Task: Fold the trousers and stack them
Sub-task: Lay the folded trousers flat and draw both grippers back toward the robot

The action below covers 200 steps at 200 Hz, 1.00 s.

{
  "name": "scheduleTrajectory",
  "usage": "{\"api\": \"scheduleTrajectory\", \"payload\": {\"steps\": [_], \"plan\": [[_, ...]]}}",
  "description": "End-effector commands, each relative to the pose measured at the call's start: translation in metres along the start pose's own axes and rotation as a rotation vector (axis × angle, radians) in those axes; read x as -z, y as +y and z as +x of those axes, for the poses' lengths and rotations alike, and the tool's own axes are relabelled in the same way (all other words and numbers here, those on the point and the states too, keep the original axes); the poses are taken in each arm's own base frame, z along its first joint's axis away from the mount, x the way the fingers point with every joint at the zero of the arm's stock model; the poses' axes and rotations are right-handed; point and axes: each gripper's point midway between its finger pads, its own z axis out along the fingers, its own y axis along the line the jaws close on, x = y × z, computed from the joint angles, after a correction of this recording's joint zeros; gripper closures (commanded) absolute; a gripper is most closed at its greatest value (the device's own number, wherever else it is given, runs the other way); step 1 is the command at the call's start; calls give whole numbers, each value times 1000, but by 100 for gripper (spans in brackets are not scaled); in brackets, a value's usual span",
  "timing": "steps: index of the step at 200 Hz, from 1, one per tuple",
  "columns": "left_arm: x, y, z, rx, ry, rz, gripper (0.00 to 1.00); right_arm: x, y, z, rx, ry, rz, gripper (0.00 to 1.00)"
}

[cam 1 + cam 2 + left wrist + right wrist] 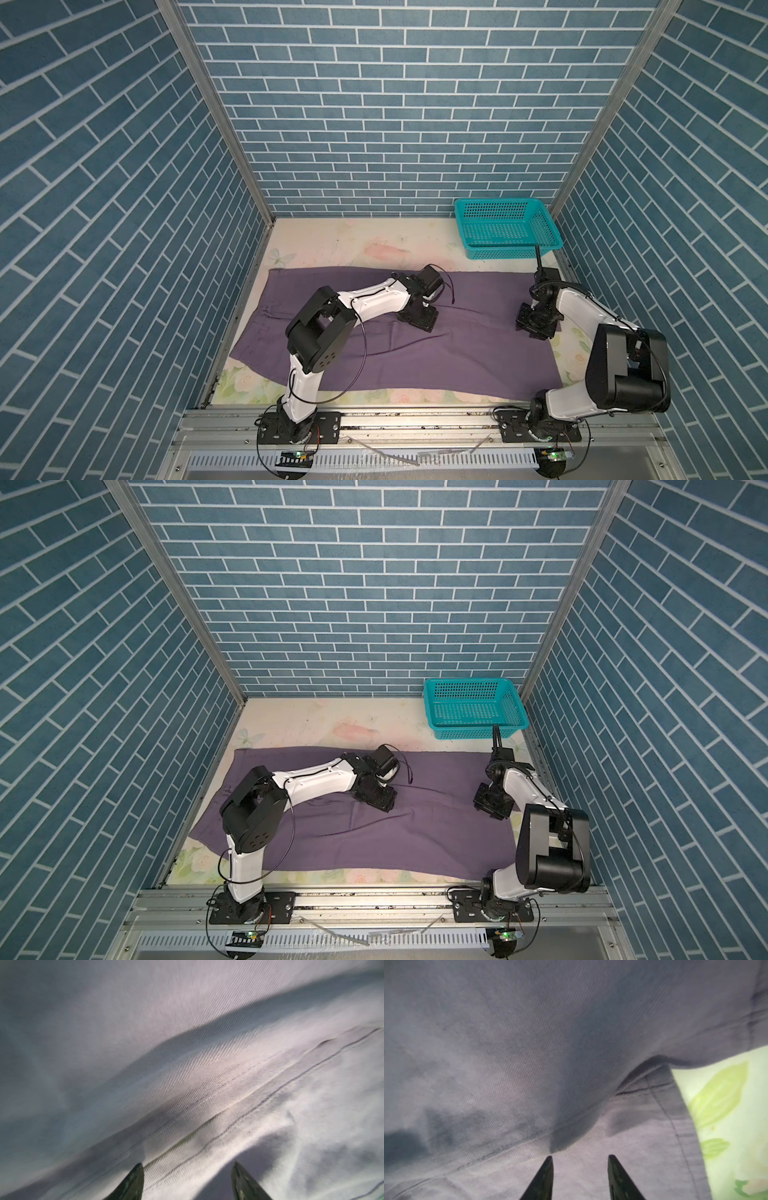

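Judging the trousers [436, 353] limp and light, you had the left pincer [187, 1163] and right pincer [580, 1156] open and empty; the stitched hem [683, 1126] looked your surest hold.

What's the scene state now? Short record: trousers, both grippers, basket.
trousers: mauve, spread flat across the table, long crease through the middle
left gripper: open, low over the trousers' middle
right gripper: open, low over the hem at the trousers' right end
basket: teal, empty, far right corner, apart from the trousers

Floral-print table [332, 245], mauve trousers [436, 353] flat across it, teal basket [511, 252] in far-right corner.
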Motion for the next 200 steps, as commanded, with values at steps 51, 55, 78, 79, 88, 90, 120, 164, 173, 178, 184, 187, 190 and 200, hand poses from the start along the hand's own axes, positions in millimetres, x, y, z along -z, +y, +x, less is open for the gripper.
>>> {"api": "scheduleTrajectory", "payload": {"steps": [51, 55, 78, 79, 88, 90, 120, 164, 173, 178, 184, 187, 190, 200], "plan": [[77, 73, 1, 228, -184, -94, 32, -2, -21, -9, -179, -16, -37, 84], [80, 79, 4, 243, -190, -102, 29, -4, -22, -12, -187, -15, -37, 82], [92, 110, 21, 332, -221, -142, 20, -15, -25, -30, -227, -17, -46, 76], [92, 111, 23, 335, -221, -144, 19, -15, -25, -31, -228, -18, -47, 76], [96, 124, 30, 376, -235, -158, 18, -16, -26, -40, -237, -24, -43, 76], [98, 127, 32, 386, -237, -160, 18, -17, -26, -43, -239, -26, -41, 76], [113, 168, 58, 544, -288, -203, 13, -20, -28, -71, -258, -49, -31, 76], [129, 213, 85, 697, -330, -252, 7, -34, -37, -98, -267, -40, 23, 75], [130, 218, 89, 716, -330, -256, 6, -35, -39, -102, -270, -31, 31, 75], [131, 222, 91, 726, -330, -260, 6, -36, -39, -104, -270, -26, 33, 75], [132, 225, 93, 738, -327, -265, 6, -36, -40, -106, -268, -25, 36, 75], [132, 226, 94, 743, -326, -268, 6, -37, -40, -106, -267, -24, 39, 75], [132, 228, 95, 749, -324, -271, 6, -36, -41, -107, -266, -24, 43, 75], [131, 232, 100, 763, -313, -285, 6, -34, -43, -107, -263, -20, 54, 74]]}}
